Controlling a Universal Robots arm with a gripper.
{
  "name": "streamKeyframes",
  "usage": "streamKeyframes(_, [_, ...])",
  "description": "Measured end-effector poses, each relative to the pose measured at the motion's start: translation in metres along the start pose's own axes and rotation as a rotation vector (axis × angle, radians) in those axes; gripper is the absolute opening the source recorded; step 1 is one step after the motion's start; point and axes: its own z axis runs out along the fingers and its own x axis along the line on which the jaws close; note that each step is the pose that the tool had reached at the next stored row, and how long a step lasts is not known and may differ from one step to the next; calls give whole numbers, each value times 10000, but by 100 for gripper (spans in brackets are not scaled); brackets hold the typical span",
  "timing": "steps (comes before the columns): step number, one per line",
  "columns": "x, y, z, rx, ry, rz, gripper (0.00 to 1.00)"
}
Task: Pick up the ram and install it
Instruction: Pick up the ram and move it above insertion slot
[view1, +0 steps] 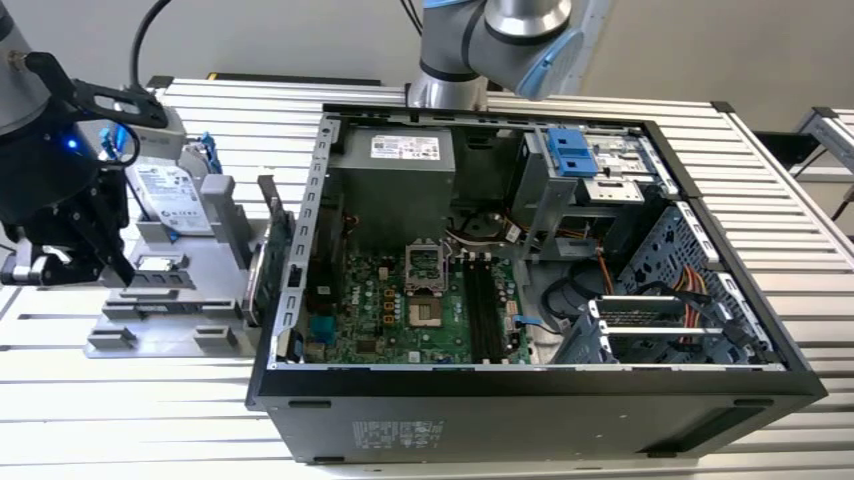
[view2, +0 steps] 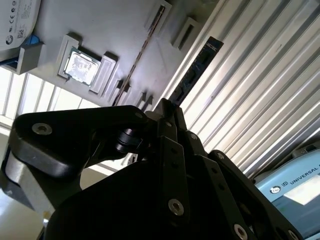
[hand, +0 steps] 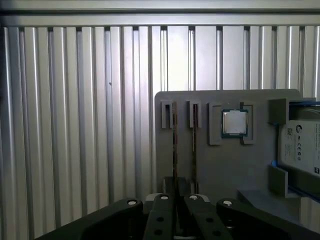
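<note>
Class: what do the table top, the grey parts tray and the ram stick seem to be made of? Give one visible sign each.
Table top: bare metal, likely aluminium; ribbed slats with a bright sheen.
Parts tray: matte grey plastic, probably; dull, uniform, moulded slots.
Ram, in the gripper's jaws: dark circuit board, seemingly laminate; thin, flat, faint print.

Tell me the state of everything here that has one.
gripper: shut on the ram
ram: held in the gripper, not installed
computer case: open, lying on its side
memory slots: empty
processor: seated in the gray tray
hard drive: parked in the gray tray
</note>
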Motion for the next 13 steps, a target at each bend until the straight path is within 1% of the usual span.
streamKeyframes(2, [0, 0, -22, 0, 0, -1, 0])
streamKeyframes(13, [-1, 1, -98, 1, -1, -1, 0])
